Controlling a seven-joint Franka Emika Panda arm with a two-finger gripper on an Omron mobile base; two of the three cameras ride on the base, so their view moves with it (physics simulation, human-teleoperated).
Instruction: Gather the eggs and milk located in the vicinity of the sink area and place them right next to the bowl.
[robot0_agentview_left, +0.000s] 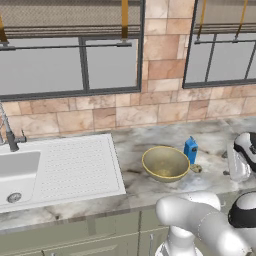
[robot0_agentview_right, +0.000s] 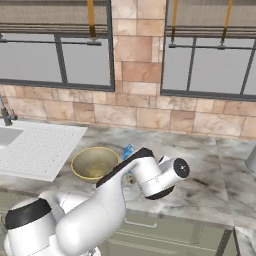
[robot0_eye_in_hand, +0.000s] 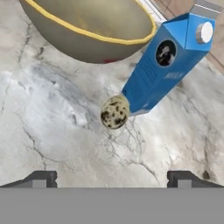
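Note:
The dull yellow-olive bowl (robot0_agentview_left: 165, 163) (robot0_agentview_right: 94, 162) (robot0_eye_in_hand: 87, 26) sits on the marble counter, right of the drainboard. The blue milk carton (robot0_agentview_left: 190, 150) (robot0_agentview_right: 128, 151) (robot0_eye_in_hand: 162, 65) stands upright close beside the bowl's right side. One speckled tan egg (robot0_agentview_left: 196, 168) (robot0_eye_in_hand: 114, 112) lies on the counter against the foot of the carton. My gripper (robot0_eye_in_hand: 113, 177) hovers to the right of the egg and carton, open, with nothing between its fingertips (robot0_eye_in_hand: 43, 177). The white sink (robot0_agentview_left: 17, 172) (robot0_agentview_right: 7, 136) lies at the far left.
A ribbed white drainboard (robot0_agentview_left: 75, 165) (robot0_agentview_right: 40, 147) lies between sink and bowl, with the steel faucet (robot0_agentview_left: 7, 131) behind the basin. A tiled wall and windows close off the back. Bare marble counter (robot0_agentview_right: 210, 170) stretches right of the carton, where a grey object (robot0_agentview_right: 252, 160) stands at the edge.

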